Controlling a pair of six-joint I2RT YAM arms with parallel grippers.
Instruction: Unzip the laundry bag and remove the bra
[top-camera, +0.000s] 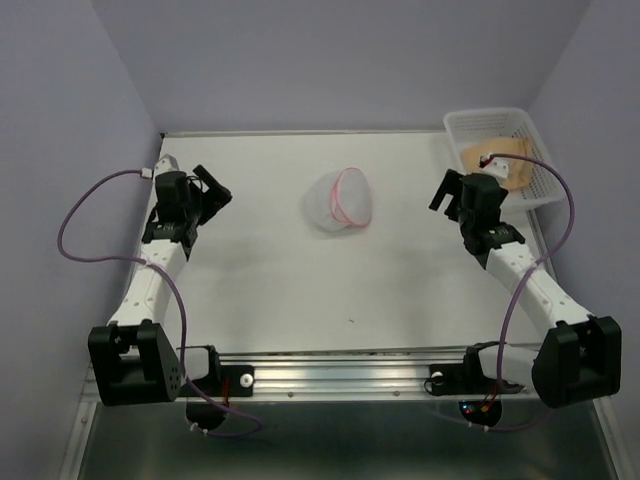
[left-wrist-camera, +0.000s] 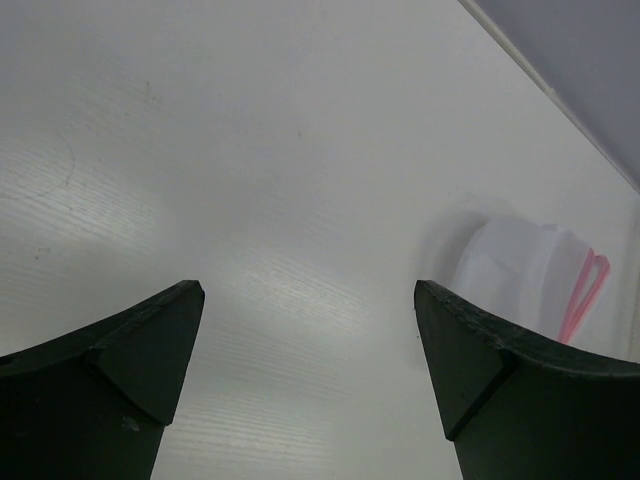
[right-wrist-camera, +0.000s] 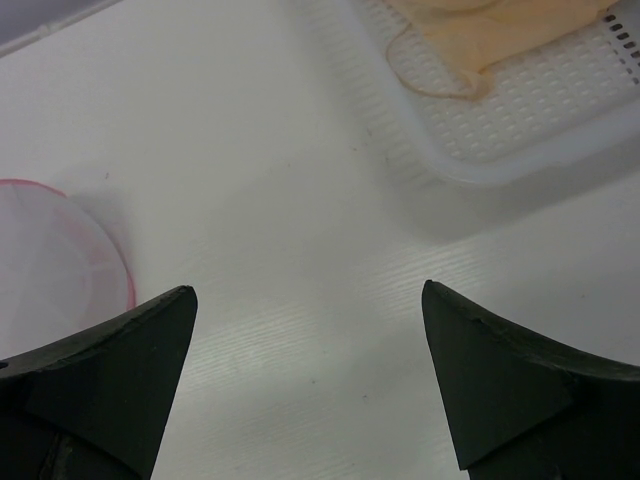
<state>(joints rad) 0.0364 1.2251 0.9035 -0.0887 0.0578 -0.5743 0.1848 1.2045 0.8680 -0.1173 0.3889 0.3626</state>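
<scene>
One laundry bag (top-camera: 340, 200); one bra (top-camera: 480, 157) in one basket (top-camera: 495, 114). Left gripper (top-camera: 213, 187) and right gripper (top-camera: 447, 197): jaws apart, empty. Of the wrist views, only the right shows the bra.

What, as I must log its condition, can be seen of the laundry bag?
The laundry bag is a small domed pouch of white translucent mesh, its pink zipper rim showing on the right side. It lies on the white table, far of centre, touching nothing else. Whether it is zipped cannot be told.

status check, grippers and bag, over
Left gripper, right gripper: jaws open, empty. Laundry bag mid-table, neither arm touching it. Bra lying in white basket. Nothing in the way.
</scene>
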